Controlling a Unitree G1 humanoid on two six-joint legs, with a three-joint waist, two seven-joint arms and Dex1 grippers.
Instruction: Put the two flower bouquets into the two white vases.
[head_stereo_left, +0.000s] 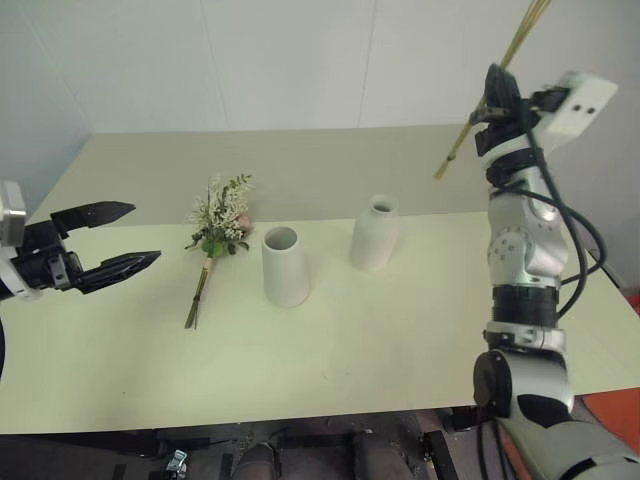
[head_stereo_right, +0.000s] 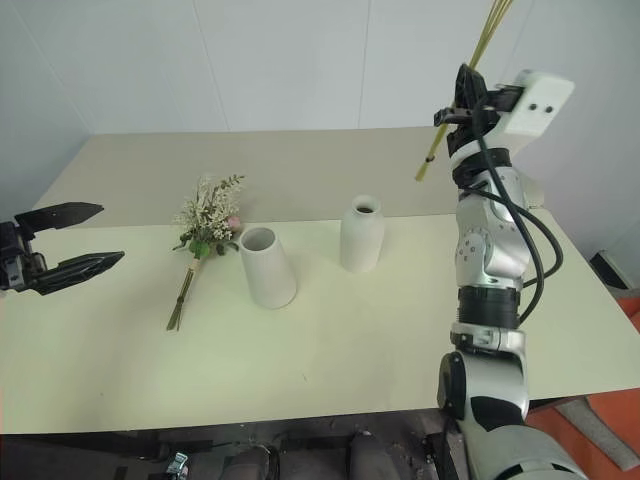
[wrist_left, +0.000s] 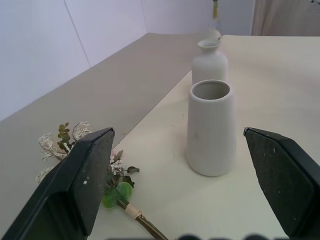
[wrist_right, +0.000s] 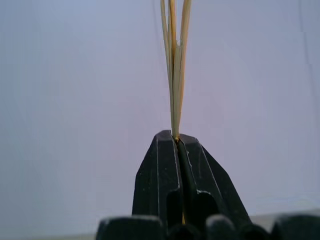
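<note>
Right gripper (head_stereo_left: 497, 100) pinches the yellow stalk bundle (head_stereo_left: 490, 95); left gripper (head_stereo_left: 125, 238) gapes empty.

Even, diffuse overhead light; bench (head_stereo_left: 400, 330) bright, no glare. Vases (head_stereo_left: 285, 265) cast faint soft shadows. Left wrist foreground slightly blurred.

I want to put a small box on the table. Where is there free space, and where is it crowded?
The table is bare along its near edge in front of the cone vase and bottle vase, and on its far half behind them. It is crowded in the middle left, where the rose bouquet lies close beside the cone vase.
</note>
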